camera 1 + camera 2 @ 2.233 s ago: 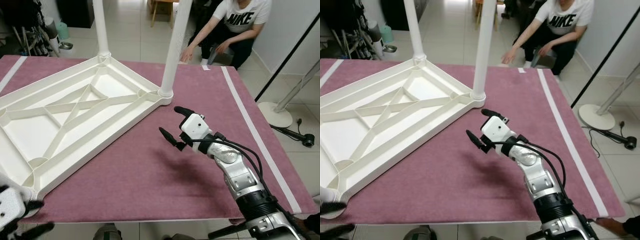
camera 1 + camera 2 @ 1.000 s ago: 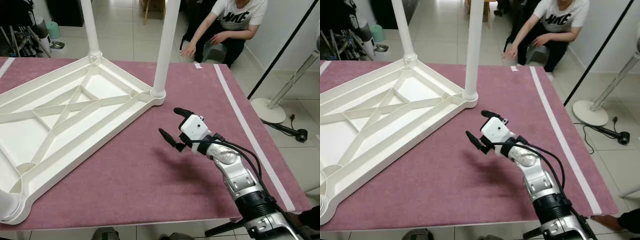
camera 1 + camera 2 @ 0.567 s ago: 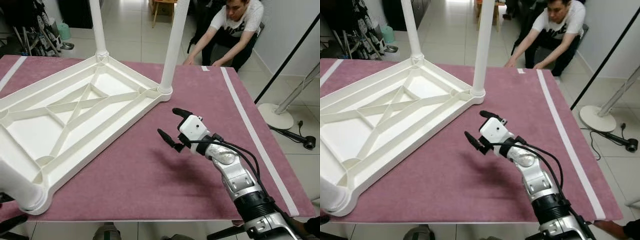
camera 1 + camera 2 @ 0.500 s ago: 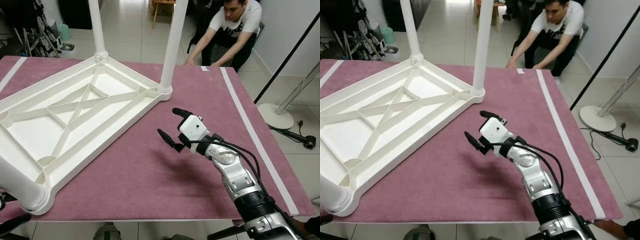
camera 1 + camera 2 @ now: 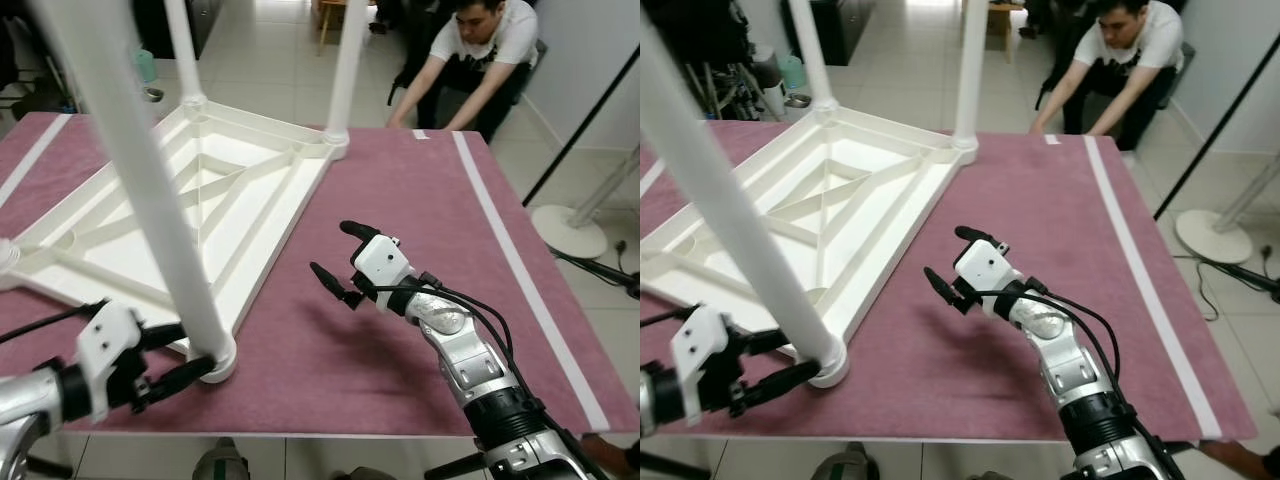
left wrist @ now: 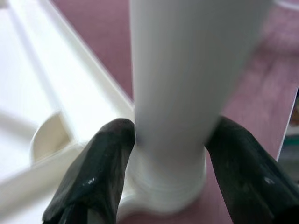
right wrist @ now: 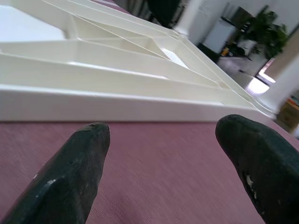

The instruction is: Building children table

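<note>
The white table top (image 5: 245, 180) lies upside down on the purple mat (image 5: 420, 190). Two white legs stand in its far corners, one on the left (image 5: 185, 55) and one on the right (image 5: 347, 70). A third leg (image 5: 140, 190) rises from the nearest corner socket (image 5: 215, 365). My left gripper (image 5: 178, 357) is shut on this leg just above the socket, and its fingers (image 6: 100, 168) press both sides of the leg (image 6: 182, 70). My right gripper (image 5: 338, 252) hovers open over the mat to the right of the table top, holding nothing.
A person (image 5: 480, 45) crouches at the mat's far edge with both hands down near it. A white stripe (image 5: 510, 265) runs along the mat's right side. A round stand base (image 5: 565, 230) and a cable lie on the tiled floor to the right.
The table top has swung round, its near corner now toward the middle front. My left gripper has come into view holding the leg in that corner. The right arm has hardly moved.
</note>
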You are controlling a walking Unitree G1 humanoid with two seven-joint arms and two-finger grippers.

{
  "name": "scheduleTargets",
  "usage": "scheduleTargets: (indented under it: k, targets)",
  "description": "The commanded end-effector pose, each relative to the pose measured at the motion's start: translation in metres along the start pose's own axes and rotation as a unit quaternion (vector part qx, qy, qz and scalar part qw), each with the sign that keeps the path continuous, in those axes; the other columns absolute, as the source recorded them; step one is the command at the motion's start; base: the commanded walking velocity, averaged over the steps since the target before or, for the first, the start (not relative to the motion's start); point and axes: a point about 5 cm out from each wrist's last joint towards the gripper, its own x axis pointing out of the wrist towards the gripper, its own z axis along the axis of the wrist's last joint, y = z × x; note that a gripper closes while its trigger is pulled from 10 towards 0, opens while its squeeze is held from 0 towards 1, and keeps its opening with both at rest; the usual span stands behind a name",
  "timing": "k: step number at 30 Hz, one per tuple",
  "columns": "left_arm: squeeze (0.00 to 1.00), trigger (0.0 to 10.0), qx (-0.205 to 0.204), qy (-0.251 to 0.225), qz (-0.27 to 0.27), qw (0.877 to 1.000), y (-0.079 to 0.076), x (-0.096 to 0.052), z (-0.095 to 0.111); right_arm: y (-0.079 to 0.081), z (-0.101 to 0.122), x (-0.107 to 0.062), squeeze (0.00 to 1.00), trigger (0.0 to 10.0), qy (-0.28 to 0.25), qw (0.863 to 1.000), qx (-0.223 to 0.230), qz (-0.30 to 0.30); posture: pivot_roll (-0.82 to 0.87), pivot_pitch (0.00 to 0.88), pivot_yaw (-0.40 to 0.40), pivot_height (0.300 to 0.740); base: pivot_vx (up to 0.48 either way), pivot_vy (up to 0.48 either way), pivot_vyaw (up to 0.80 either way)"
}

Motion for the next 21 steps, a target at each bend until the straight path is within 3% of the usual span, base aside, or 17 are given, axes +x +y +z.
scheduleTargets:
  k: [1, 2, 5, 8, 9, 12, 16, 21]
  targets:
    - [0.0, 10.0, -0.018, -0.013, 0.134, 0.991, 0.011, 0.008, 0.002, 0.0, 0.0, -0.001, 0.0, 10.0, 0.001, 1.0, 0.0, -0.002, 0.15, 0.0, 0.027, 0.74, 0.0, 0.0, 0.0]
    - [0.0, 10.0, -0.031, -0.036, 0.138, 0.989, 0.009, 0.022, 0.009, 0.002, 0.0, -0.002, 0.0, 10.0, 0.002, 1.0, 0.002, -0.003, 0.15, 0.0, 0.031, 0.74, 0.0, 0.0, 0.0]
    - [0.0, 10.0, -0.042, -0.054, 0.143, 0.987, 0.008, 0.032, 0.014, 0.004, -0.001, -0.002, 0.0, 10.0, 0.003, 1.0, 0.004, -0.004, 0.14, 0.0, 0.033, 0.74, 0.0, 0.0, 0.0]
    - [0.0, 10.0, -0.072, -0.086, 0.144, 0.983, 0.003, 0.056, 0.028, 0.01, 0.0, -0.003, 0.0, 10.0, 0.003, 1.0, 0.012, -0.003, 0.13, 0.0, 0.043, 0.74, 0.0, 0.0, 0.0]
    - [0.0, 10.0, -0.072, -0.086, 0.144, 0.983, 0.003, 0.056, 0.028, 0.01, 0.0, -0.003, 0.0, 10.0, 0.003, 1.0, 0.012, -0.003, 0.13, 0.0, 0.043, 0.74, 0.0, 0.0, 0.0]
    - [0.0, 10.0, -0.107, -0.125, 0.168, 0.972, 0.004, 0.082, 0.045, 0.019, 0.002, -0.003, 0.0, 10.0, 0.0, 1.0, 0.023, 0.0, 0.13, 0.0, 0.046, 0.74, 0.0, 0.0, 0.0]
    - [0.0, 10.0, -0.125, -0.141, 0.186, 0.964, 0.008, 0.092, 0.055, 0.022, 0.003, -0.001, 0.0, 10.0, -0.002, 1.0, 0.026, 0.001, 0.12, 0.0, 0.048, 0.74, 0.0, 0.0, 0.0]
    - [0.0, 10.0, -0.116, -0.148, 0.179, 0.966, 0.004, 0.104, 0.067, 0.025, 0.004, 0.0, 0.0, 10.0, -0.003, 1.0, 0.028, 0.003, 0.12, 0.0, 0.049, 0.74, 0.0, 0.0, 0.0]
